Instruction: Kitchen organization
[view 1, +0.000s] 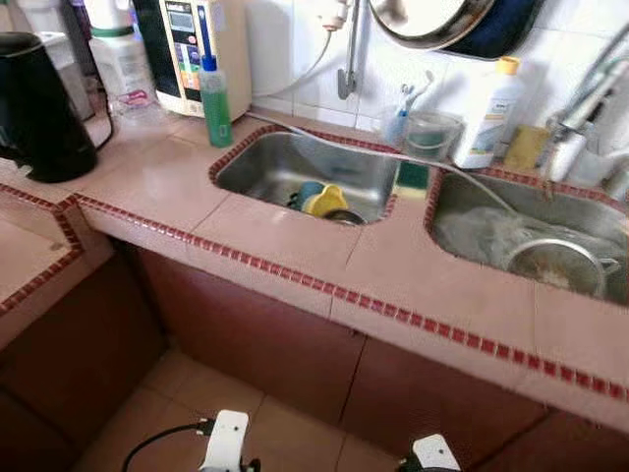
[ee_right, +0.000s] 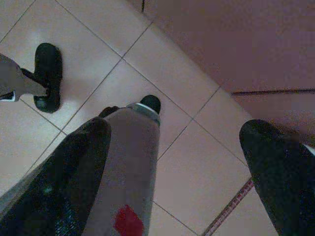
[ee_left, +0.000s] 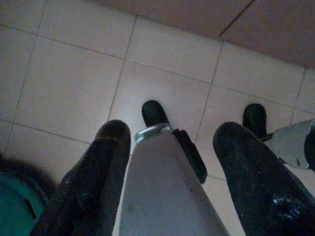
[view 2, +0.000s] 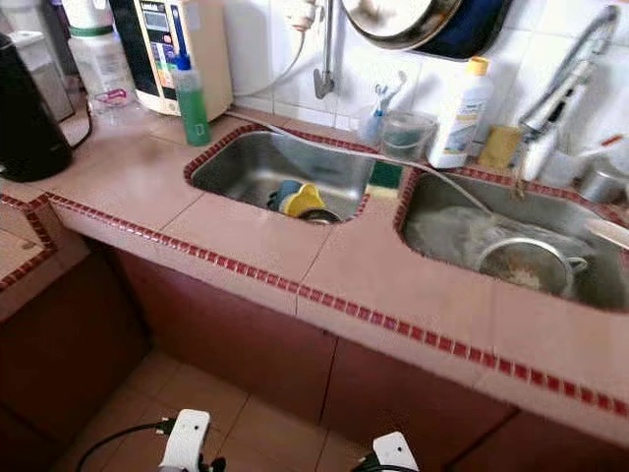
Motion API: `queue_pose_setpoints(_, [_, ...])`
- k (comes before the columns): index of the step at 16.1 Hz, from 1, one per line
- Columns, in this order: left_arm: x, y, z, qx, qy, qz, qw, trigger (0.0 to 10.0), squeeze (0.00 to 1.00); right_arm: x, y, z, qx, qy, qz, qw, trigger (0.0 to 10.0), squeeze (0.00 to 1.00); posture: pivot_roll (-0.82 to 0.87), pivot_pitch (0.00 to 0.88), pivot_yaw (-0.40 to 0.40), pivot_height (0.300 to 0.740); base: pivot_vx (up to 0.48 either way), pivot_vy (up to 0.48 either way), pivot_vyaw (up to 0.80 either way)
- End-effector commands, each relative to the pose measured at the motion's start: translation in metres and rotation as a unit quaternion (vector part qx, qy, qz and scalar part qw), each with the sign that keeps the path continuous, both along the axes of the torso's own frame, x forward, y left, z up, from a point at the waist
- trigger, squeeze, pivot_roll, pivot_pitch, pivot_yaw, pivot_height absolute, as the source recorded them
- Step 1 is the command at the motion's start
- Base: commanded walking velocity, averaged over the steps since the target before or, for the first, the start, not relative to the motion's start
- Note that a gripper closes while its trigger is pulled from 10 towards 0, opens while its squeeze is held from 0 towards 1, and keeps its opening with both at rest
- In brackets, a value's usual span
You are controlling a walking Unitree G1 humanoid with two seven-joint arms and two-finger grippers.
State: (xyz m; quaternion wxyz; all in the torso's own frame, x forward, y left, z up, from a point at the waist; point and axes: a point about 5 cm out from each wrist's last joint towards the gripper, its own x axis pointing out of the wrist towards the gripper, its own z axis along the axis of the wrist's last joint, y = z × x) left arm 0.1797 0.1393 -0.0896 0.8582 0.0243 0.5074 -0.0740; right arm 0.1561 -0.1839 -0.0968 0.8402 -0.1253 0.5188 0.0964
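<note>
Below both pincers I see only floor tiles (ee_left: 74, 83); the arms hang idle in front of the cabinet doors (view 1: 295, 344), well under the counter top. Left pincer (ee_left: 170, 147): fingers spread, nothing between them, pointing down at the floor with my own leg and foot in between. Right pincer (ee_right: 177, 162): fingers spread likewise, empty, close to the cabinet front.

Up and ahead of the pincers, well apart from both, runs the tiled counter (view 1: 285, 236) with its red edging. Left sink (view 1: 256, 162): a yellow cup (view 1: 325, 201) and a blue item beside it lie at the near wall, next to a dark round thing I cannot identify. Right sink (view 1: 472, 197): a metal strainer (view 1: 555, 264) sits in cloudy water. A thin hose (view 1: 442, 162) crosses from the wall over the divider into the right sink.

Further back from the pincers, along the wall: green bottle (view 1: 215, 93) upright at the left sink's far corner, white bottle (view 1: 488, 113) with yellow cap between the sinks, a small tub (view 1: 429, 135) just beside it, a sponge (view 1: 413, 177) on the divider. Black kettle (view 1: 39, 108) stands far to the left-pincer side.
</note>
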Motion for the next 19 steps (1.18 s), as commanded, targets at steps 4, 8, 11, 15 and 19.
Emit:
queue_pose_setpoints(4, [0.01,-0.006,0.005,0.004,-0.007,-0.011,1.0,10.0,0.0,-0.012,-0.011,-0.003,-0.012,0.025,0.01,1.0,10.0,0.0,-0.1,0.0,-0.001,0.74,-0.224,0.0,0.0])
queue_pose_setpoints(8, [0.012,-0.01,0.005,0.003,-0.006,-0.014,1.0,10.0,0.0,-0.018,-0.015,-0.005,-0.014,0.03,0.008,0.999,10.0,0.0,-0.1,0.0,0.001,0.74,-0.217,0.0,0.0])
queue_pose_setpoints(11, [-0.001,-0.018,0.0,0.004,0.003,-0.015,1.0,10.0,0.0,-0.018,-0.015,-0.005,-0.012,0.03,0.007,0.999,10.0,0.0,-0.1,0.0,0.0,0.74,-0.194,0.0,0.0])
queue_pose_setpoints(15, [-0.024,0.004,-0.01,0.011,0.018,-0.009,1.0,10.0,0.0,-0.014,-0.006,-0.005,-0.007,0.027,0.01,1.0,10.0,0.0,-0.1,0.0,0.0,0.74,-0.319,0.0,0.0])
queue_pose_setpoints(19, [-0.035,0.019,-0.014,0.019,0.028,-0.005,0.999,10.0,0.0,-0.011,0.005,-0.005,0.0,0.025,0.011,1.0,10.0,0.0,-0.1,0.0,0.001,0.74,-0.38,0.0,0.0])
